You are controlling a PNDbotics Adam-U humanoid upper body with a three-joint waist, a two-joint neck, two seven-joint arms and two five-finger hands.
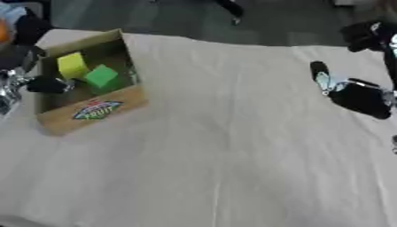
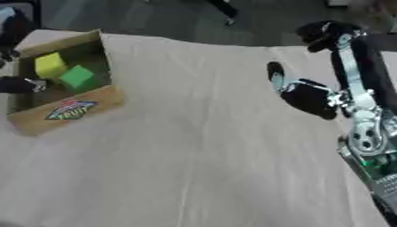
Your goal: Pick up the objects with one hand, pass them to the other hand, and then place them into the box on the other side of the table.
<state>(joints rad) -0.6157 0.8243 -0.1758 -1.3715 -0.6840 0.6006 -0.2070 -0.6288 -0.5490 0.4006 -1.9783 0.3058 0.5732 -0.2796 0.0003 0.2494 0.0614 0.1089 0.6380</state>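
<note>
A cardboard box [image 1: 93,111] with a fruit label stands at the table's left side. A yellow block [image 1: 72,65] and a green block [image 1: 102,76] lie side by side inside it. My left hand [image 1: 46,84] shows as a black shape at the box's left wall, level with the blocks and just left of them; the rest of it is cut off at the frame edge. My right hand [image 2: 310,99] hovers over the table's right side, far from the box, with a finger stretched out to the far left and nothing in it.
A beige cloth [image 1: 217,155] covers the table. My right arm [image 2: 360,111] runs down the right edge. Beyond the far table edge lies dark floor, with something orange [image 1: 4,31] at the upper left corner.
</note>
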